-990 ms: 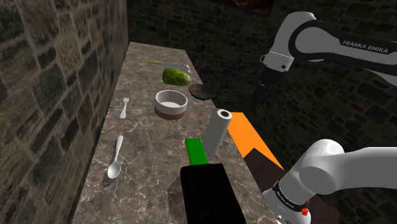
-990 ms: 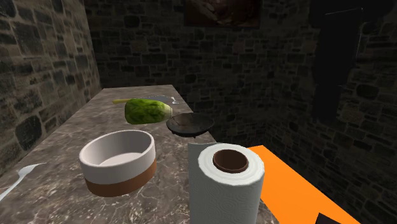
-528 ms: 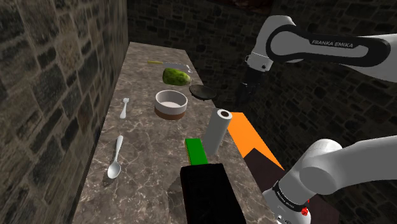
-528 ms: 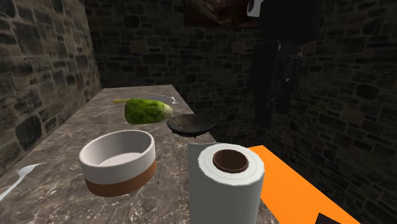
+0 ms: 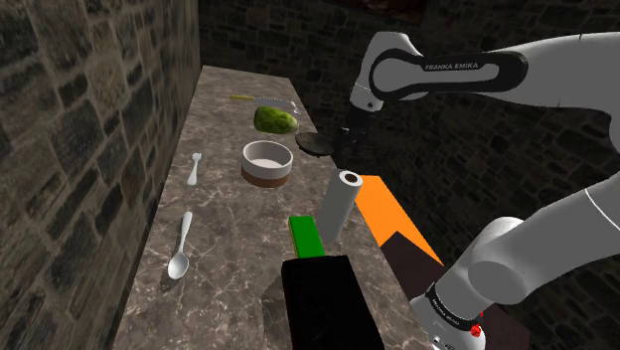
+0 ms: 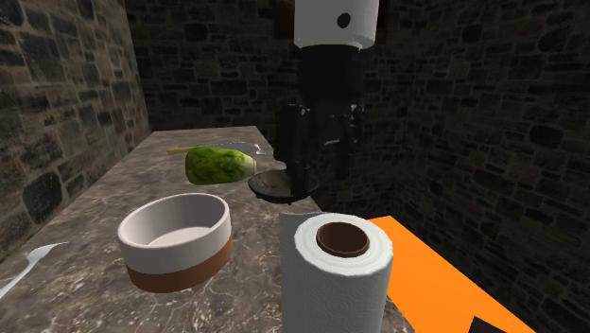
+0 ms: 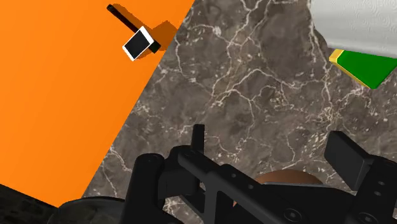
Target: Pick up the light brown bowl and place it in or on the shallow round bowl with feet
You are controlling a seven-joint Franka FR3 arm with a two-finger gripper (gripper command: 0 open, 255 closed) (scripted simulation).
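Gripper [image 6: 320, 159] noted w/ fingers apart, nothing clasped. It is hung just over the dark shallow bowl [image 5: 316, 145], near the marble counter's [image 5: 229, 214] edge.

Surroundings:
- Green oval fruit [image 5: 275, 119] lies beyond both bowls.
- Paper towel roll [image 5: 339, 204] is stood upright nearer the stand, w/ a green block [image 5: 305, 236] at its foot and a black box [image 5: 328, 303] nearest.
- Two white utensils [image 5: 181, 249] are laid toward the stone wall [image 5: 79, 119].
- Orange surface [image 5: 392, 214] is set beside the counter edge.

Hard to read:
- In the second exterior view the dark shallow bowl is partly covered by the gripper; feet not made out.
- In the wrist view a brown sliver [image 7: 289, 176] is seen betw. the fingers, cut off by the gripper body and not identified.
- A small black-and-white item [image 7: 140, 43] on the orange surface is also unclear.

Light brown bowl [image 5: 266, 162]: round, straight-walled, pale rim and inside, brown band at base. It is sat upright on the counter, apart from the dark shallow bowl, untouched.
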